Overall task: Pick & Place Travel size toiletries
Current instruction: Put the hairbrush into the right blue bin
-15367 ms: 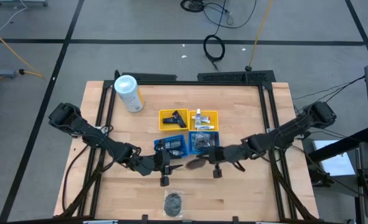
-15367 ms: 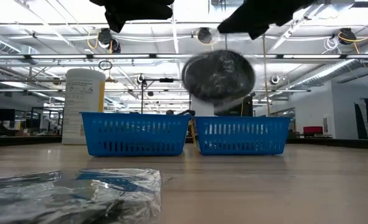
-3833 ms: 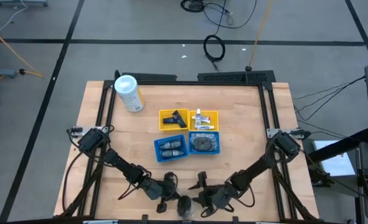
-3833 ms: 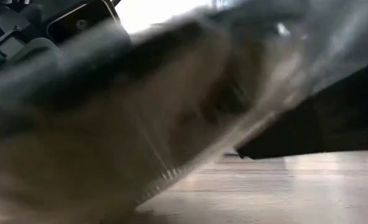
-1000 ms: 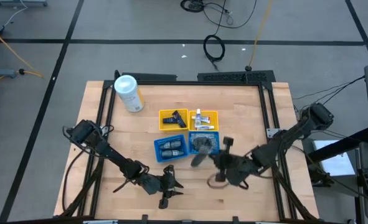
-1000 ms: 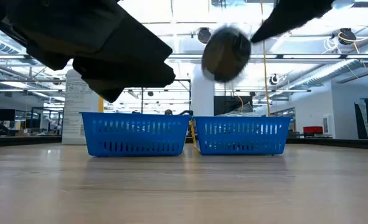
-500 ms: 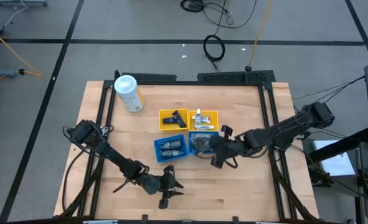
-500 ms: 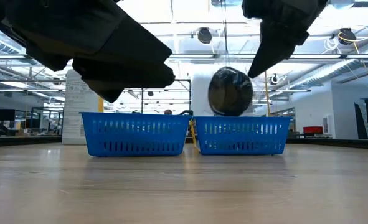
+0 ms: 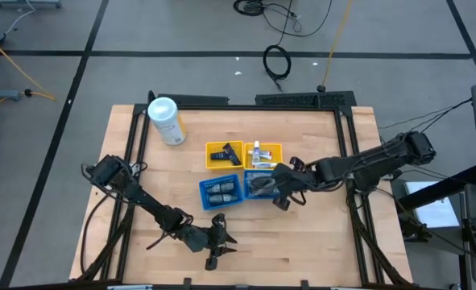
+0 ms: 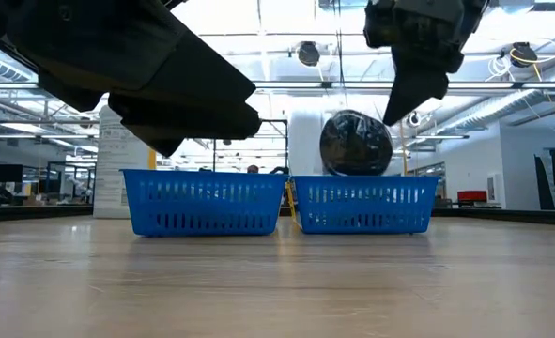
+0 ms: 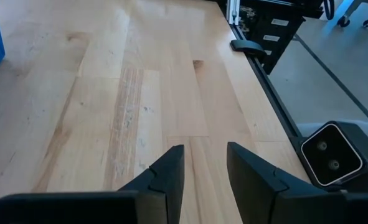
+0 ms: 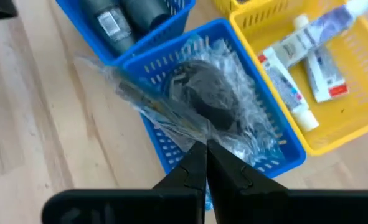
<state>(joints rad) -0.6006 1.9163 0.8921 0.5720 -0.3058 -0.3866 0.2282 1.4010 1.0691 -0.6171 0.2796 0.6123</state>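
My right gripper (image 12: 205, 155) is shut on a grey round clear-wrapped piece (image 12: 208, 93), which it holds over the right blue tray (image 9: 276, 193). The low view shows the piece (image 10: 355, 144) level with that tray's rim (image 10: 366, 180). The left blue tray (image 9: 221, 191) contains two grey bottle-shaped pieces. One yellow tray (image 9: 263, 155) holds white tubes and the other (image 9: 224, 155) holds black pieces. My left gripper (image 11: 203, 165) is open above bare wood near the table's near edge (image 9: 224, 246). My right gripper pinches the clear wrap's edge (image 12: 193, 134) between its two shut fingers, beside the grey round piece. The fingers come slanting down from the table's right side. The piece hangs below them over the right blue tray; I cannot tell whether it rests on anything there.
A large white canister with a yellow label (image 9: 165, 121) stands at the table's far left. The four trays sit together mid-table. Bare wood (image 9: 302, 242) stretches between the trays and the near edge. A black frame rail (image 11: 258, 68) runs along the table's side.
My right gripper has carried the wrapped grey piece toward the far edge, from in front of the trays to over the right blue tray. It has also lowered the piece to rim height. It opened in between, then shut on the wrap.
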